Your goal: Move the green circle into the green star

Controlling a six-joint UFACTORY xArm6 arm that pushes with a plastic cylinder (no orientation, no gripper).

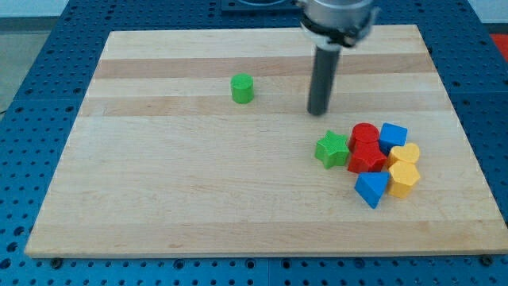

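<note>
Clawless rod, my tip (318, 112) between green circle (243, 88) and green star (332, 149).

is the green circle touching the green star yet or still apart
Apart. The green circle stands alone toward the view's top left of the green star, bare board between; my tip touches neither.

I count two green blocks (243, 88) (332, 148), two red (364, 134) (366, 156), two blue (392, 137) (371, 189), two yellow (406, 154) (403, 178).
</note>
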